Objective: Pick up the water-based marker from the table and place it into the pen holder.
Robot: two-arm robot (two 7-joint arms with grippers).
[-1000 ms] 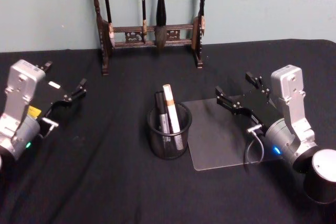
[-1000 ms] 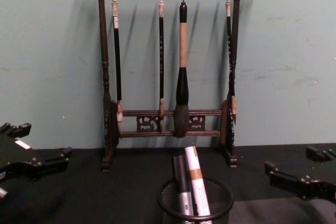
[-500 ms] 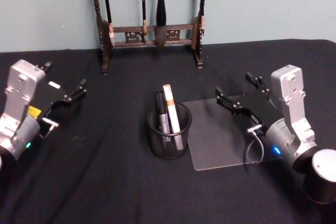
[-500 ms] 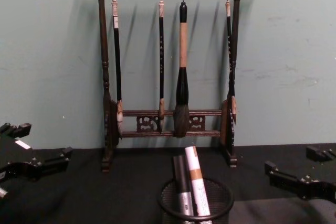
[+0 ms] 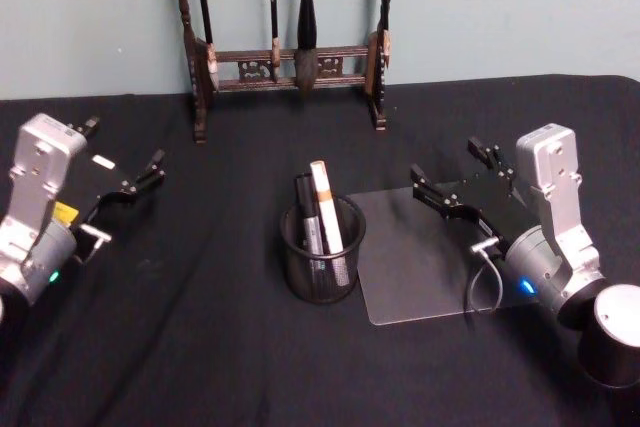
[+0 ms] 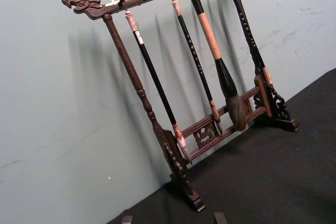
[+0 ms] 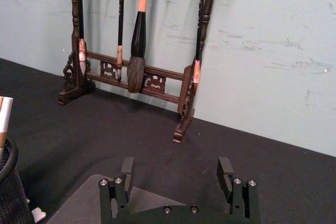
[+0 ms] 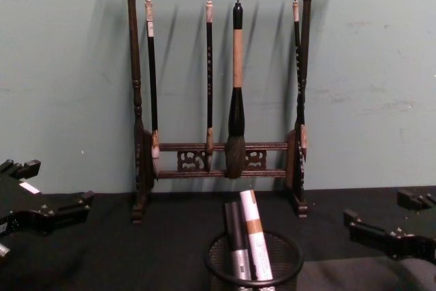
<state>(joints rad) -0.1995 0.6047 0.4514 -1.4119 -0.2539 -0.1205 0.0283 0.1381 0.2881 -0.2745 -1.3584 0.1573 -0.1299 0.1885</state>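
Black mesh pen holder (image 5: pixel 322 252), sitting left of my empty, wide-open right gripper (image 5: pixel 455 179), is already holding the marker (image 5: pixel 326 208), so I'm judging that any careless sweep risks toppling it.

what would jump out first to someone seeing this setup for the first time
Probably the tall wooden brush rack with dragon-carved ends, standing at the back of the table against the wall with four calligraphy brushes hanging from it. Next, the black mesh pen holder at the table's centre, with a white marker and a dark marker standing in it. The left gripper and right gripper sit open at either side, holding nothing.
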